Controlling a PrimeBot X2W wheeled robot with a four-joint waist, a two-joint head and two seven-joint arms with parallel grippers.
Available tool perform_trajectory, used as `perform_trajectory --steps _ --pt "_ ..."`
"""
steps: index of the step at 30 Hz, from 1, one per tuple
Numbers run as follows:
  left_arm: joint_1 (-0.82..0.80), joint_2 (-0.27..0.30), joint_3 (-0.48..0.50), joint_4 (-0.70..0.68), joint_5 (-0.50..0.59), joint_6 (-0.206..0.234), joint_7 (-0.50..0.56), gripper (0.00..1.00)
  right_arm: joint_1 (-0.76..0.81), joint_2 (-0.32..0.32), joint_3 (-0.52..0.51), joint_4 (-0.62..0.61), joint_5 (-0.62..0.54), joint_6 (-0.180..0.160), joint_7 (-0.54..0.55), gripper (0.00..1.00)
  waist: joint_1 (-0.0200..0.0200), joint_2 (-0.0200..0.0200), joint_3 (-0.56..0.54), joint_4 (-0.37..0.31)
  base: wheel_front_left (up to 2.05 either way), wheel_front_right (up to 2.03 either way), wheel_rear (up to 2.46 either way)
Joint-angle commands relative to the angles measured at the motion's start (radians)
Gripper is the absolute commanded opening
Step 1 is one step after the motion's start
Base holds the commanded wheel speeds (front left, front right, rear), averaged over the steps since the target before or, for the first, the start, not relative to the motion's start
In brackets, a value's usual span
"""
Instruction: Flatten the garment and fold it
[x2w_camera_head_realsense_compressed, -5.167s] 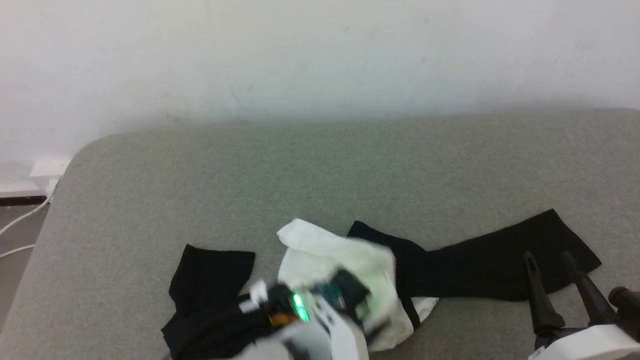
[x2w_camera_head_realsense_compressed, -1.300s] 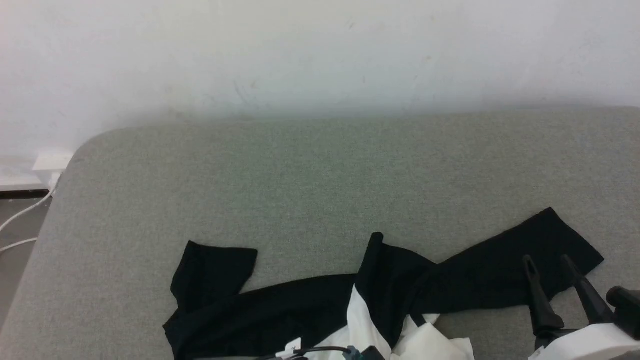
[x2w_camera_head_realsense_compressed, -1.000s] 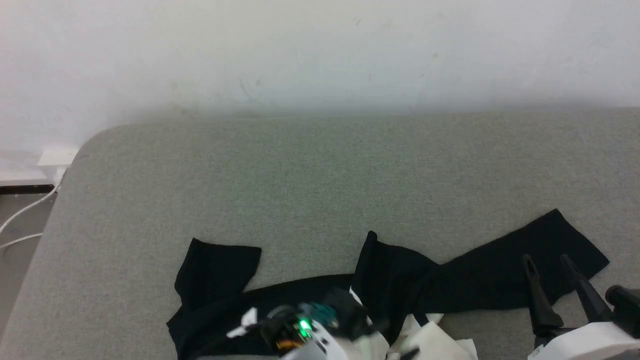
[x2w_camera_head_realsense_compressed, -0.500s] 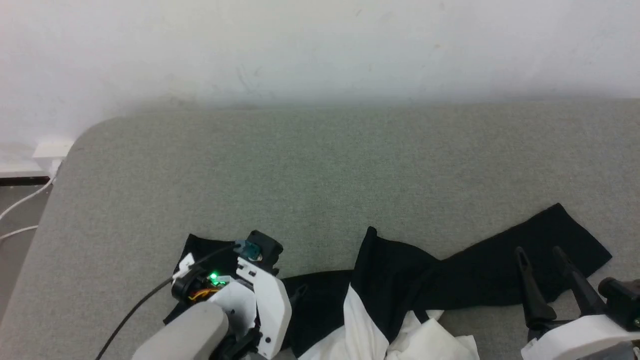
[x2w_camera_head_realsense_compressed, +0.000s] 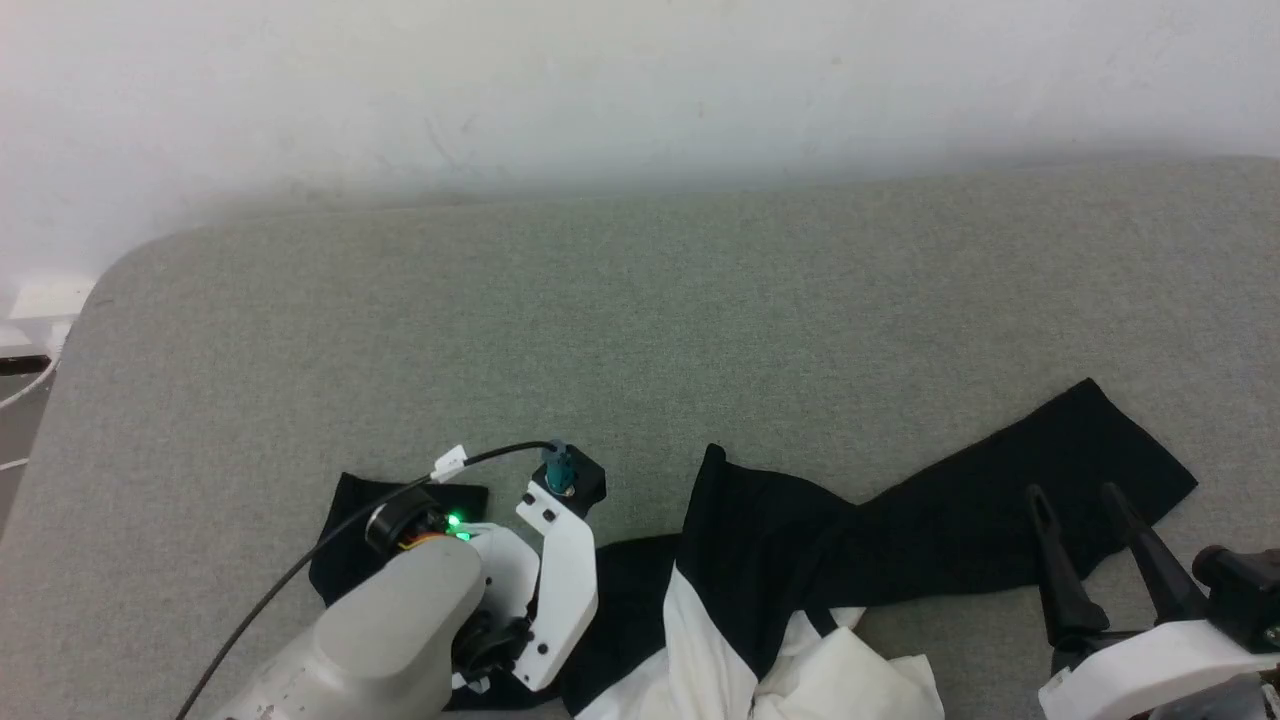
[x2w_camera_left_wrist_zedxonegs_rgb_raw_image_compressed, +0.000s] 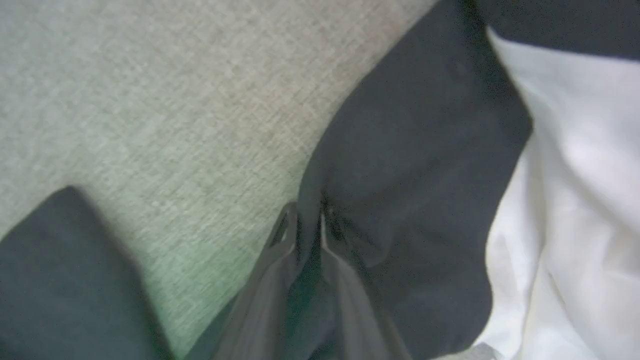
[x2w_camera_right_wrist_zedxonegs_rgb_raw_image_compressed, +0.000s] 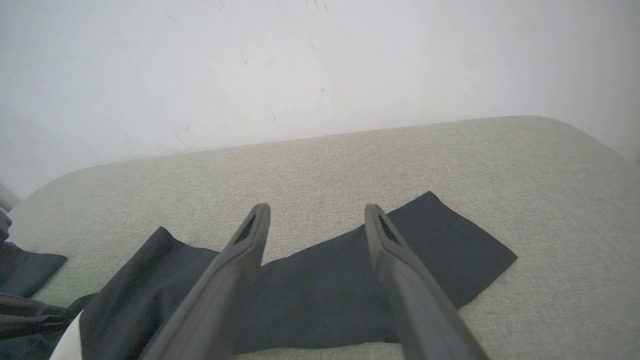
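Garment (x2w_camera_head_realsense_compressed: 770, 560) lies on: a grey upholstered surface (x2w_camera_head_realsense_compressed: 640, 320) with rounded corners, at its near edge, crumpled and not yet flat.
Wall (x2w_camera_head_realsense_compressed: 640, 80): pale and scuffed, rising straight behind the surface's far edge.
Sleeve on the robot's right (x2w_camera_head_realsense_compressed: 950, 530): black, stretched flat and slanting away to the right, its cuff end squared off.
White torso (x2w_camera_head_realsense_compressed: 700, 640): bunched in folds at the bottom of the head view, partly under a black shoulder panel that stands up in a peak.
Sleeve on the robot's left (x2w_camera_head_realsense_compressed: 340, 540): black, doubled back on itself, its cuff just beyond the left wrist.
Left arm (x2w_camera_head_realsense_compressed: 390, 620): grey forearm and white wrist bracket, angled down onto the left sleeve.
Right gripper (x2w_camera_head_realsense_compressed: 1072, 495): fingers spread wide with nothing between them, over the near edge of the right sleeve; the wrist view (x2w_camera_right_wrist_zedxonegs_rgb_raw_image_compressed: 316, 212) shows the sleeve lying flat beyond the tips.
Left gripper (x2w_camera_left_wrist_zedxonegs_rgb_raw_image_compressed: 305, 225): fingers drawn narrow, pinching a ridge of black sleeve fabric beside the white torso; the view is blurred.
Cable (x2w_camera_head_realsense_compressed: 300, 570): black, looping from the left wrist to a teal plug.
Green light (x2w_camera_head_realsense_compressed: 455, 521): lit on the left wrist.
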Motion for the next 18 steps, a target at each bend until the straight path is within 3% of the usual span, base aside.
perform_trajectory --steps 1,4,11,14,18 --pt "0.049 -0.011 -0.031 0.03 -0.011 -0.008 0.004 0.0 -0.013 0.002 0.001 0.003 0.003 -0.001 0.001 1.0 0.0 0.0 -0.002 -0.001 0.0 0.0 0.0" --pt "0.014 -0.007 0.02 0.027 -0.018 0.004 -0.11 0.0 -0.008 0.002 -0.009 0.009 0.007 -0.001 0.001 1.0 0.0 0.0 -0.016 0.006 0.0 0.0 0.0" --pt "-0.012 0.068 0.252 0.011 -0.103 0.165 -0.352 0.0 0.005 0.002 -0.011 0.017 0.011 -0.001 0.007 1.0 0.0 0.0 -0.049 0.012 0.0 0.0 0.0" --pt "0.039 0.117 0.337 0.026 -0.162 0.227 -0.392 0.0 0.012 0.002 -0.01 0.02 0.016 -0.001 0.008 1.0 0.0 0.0 -0.053 0.013 0.0 0.0 0.0" --pt "0.138 0.133 0.376 0.063 -0.224 0.256 -0.39 0.0 0.017 0.002 -0.011 0.025 0.017 -0.001 0.005 1.0 0.0 0.0 -0.051 0.015 0.0 0.0 0.0"
